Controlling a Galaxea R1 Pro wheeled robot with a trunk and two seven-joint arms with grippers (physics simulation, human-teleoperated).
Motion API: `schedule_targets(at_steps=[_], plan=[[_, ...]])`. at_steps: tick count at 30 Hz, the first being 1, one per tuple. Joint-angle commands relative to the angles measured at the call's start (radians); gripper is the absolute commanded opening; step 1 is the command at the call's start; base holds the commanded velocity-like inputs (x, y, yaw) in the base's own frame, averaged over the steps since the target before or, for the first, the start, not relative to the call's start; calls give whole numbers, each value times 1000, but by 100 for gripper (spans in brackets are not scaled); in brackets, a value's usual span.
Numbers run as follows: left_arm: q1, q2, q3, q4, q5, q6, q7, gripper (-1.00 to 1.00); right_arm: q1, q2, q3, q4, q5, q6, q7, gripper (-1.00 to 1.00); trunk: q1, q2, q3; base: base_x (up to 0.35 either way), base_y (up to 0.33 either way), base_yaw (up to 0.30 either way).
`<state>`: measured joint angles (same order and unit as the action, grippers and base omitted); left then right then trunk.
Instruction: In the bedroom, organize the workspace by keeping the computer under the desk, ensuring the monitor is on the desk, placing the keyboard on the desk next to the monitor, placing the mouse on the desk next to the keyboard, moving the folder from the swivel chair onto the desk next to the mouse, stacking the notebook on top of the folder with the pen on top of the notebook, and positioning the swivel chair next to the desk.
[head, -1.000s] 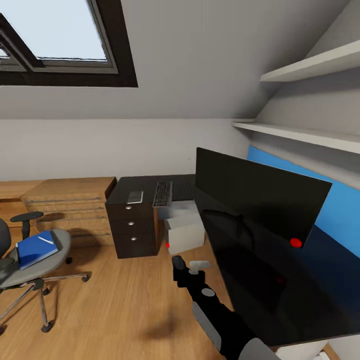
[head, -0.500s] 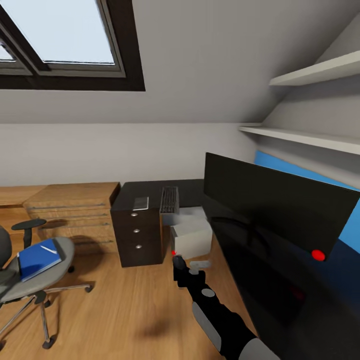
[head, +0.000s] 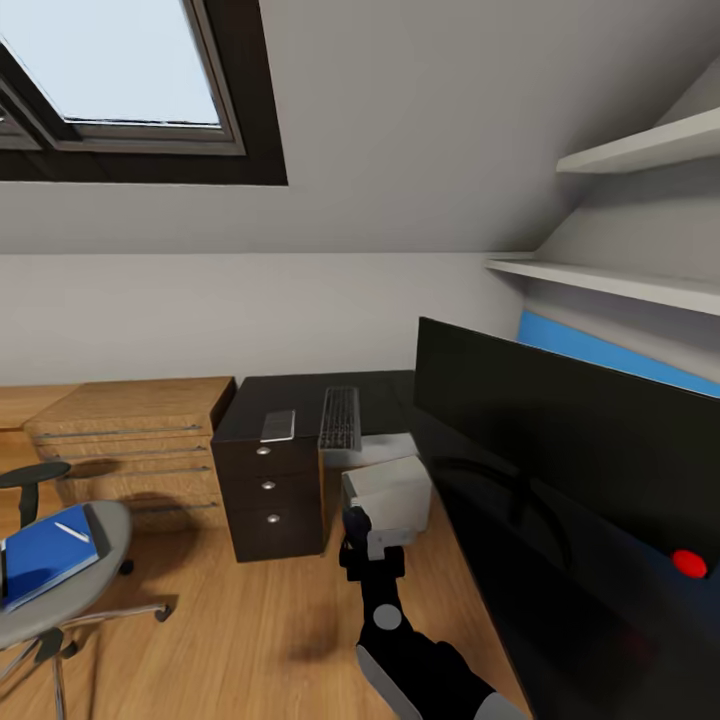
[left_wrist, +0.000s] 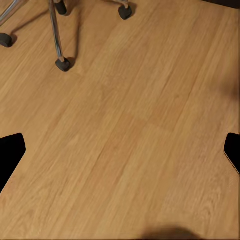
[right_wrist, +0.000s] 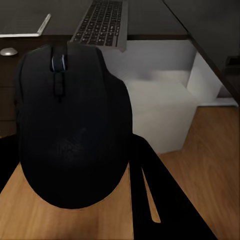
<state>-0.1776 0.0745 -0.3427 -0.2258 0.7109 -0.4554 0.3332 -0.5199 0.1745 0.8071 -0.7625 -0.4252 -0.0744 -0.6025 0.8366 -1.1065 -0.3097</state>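
Head view: I see the bench (head: 300, 395) running along the far wall and turning toward me on my right, its near stretch cut off by the frame edge. The monitor (head: 560, 440) stands on that near stretch, its near end out of frame. The keyboard (head: 340, 417) lies on the far stretch, overhanging the front edge, with the notebook (head: 278, 424) just beside it above the drawers. The computer (head: 388, 495) sits on the floor under the bench, partly hidden by my right end effector (head: 368, 548). The chair (head: 50, 590) is at my left, cut off, carrying the folder (head: 45, 552) with the pen (head: 71, 532) on it.

Left wrist view: bare wood floor (left_wrist: 130, 130) and the chair's castors; both fingertips sit wide apart at the edges, so the left end effector (left_wrist: 120, 152) is released.

Right wrist view: the mouse (right_wrist: 70, 125) is clenched in the right end effector, hiding most of it; keyboard, notebook and computer lie beyond.
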Motion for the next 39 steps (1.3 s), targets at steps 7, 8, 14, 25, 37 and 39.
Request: schedule_targets(at_steps=[7,8,14,25,37,39], plan=[[0,-1,-9,-1,4,0,7,100,-2,0,22,3,-15,-12,-7,-100,1,-1,-1,332,112,0],[0,-1,-9,-1,4,0,7,100,-2,0,23,3,-16,-12,-7,-100,1,-1,-1,332,86,0],[0,-1,-9,-1,4,1,7,100,0,0,28,3,-19,-13,-9,-100,1,-1,-1,320,16,159],[0,-15,-16,-23,1,-38,8,100,1,0,28,3,-18,-12,-10,-100,1,-1,-1,95,1,273],[1,44,-57,-833,3,558,237,100,1,0,25,1,-11,-12,-13,-100,1,-1,-2,1,0,279],[0,56,-56,-784,82,586,271,100,1,0,23,0,-10,-12,-13,-100,1,-1,-2,4,0,212]])
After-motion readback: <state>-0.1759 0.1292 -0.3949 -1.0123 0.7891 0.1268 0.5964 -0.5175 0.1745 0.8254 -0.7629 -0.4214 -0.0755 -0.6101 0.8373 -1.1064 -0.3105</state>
